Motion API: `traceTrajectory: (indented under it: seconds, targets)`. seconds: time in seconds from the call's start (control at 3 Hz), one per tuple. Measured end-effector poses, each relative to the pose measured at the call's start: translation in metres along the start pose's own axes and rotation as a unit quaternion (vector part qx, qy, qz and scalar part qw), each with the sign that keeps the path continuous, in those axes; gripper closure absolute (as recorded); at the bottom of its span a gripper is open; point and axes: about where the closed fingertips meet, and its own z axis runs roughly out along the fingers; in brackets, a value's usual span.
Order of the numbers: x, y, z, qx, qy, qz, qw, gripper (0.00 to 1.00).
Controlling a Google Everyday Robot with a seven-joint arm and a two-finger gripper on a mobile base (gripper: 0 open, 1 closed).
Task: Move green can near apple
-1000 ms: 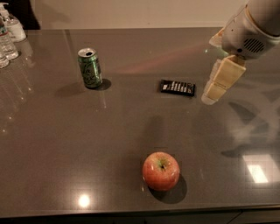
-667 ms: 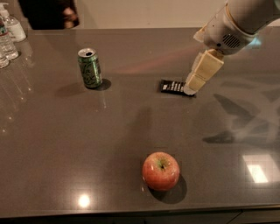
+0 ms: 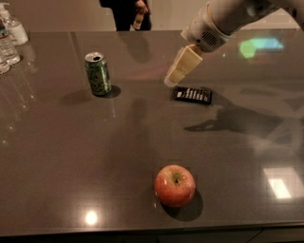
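The green can (image 3: 98,73) stands upright on the dark table at the back left, its silver top with the opening showing. The red-orange apple (image 3: 175,185) sits near the front edge, right of centre, far from the can. My gripper (image 3: 172,79) with its pale fingers hangs above the table at the back, right of the can and just left of a black packet. It holds nothing.
A flat black packet (image 3: 192,95) lies right of the gripper. Clear plastic bottles (image 3: 9,38) stand at the far left corner. A person (image 3: 126,12) stands behind the table's far edge. The table's front edge (image 3: 142,230) runs below the apple.
My arm has swung left across the table, from the right side to above the black packet's left end, closer to the can. The can and apple have not moved.
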Motion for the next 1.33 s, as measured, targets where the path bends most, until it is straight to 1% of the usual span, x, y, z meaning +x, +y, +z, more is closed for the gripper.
traceTrajectory:
  seconds: [0.33, 0.67, 1.0, 1.33]
  targets:
    - [-0.025, -0.014, 0.026, -0.007, -0.027, 0.011, 0.9996, 0.0]
    - [-0.048, -0.021, 0.057, -0.019, -0.046, 0.02, 0.9986, 0.0]
    - [-0.067, -0.026, 0.089, -0.029, -0.055, 0.031, 0.9976, 0.0]
    - [-0.089, -0.027, 0.113, -0.038, -0.062, 0.032, 0.9968, 0.0]
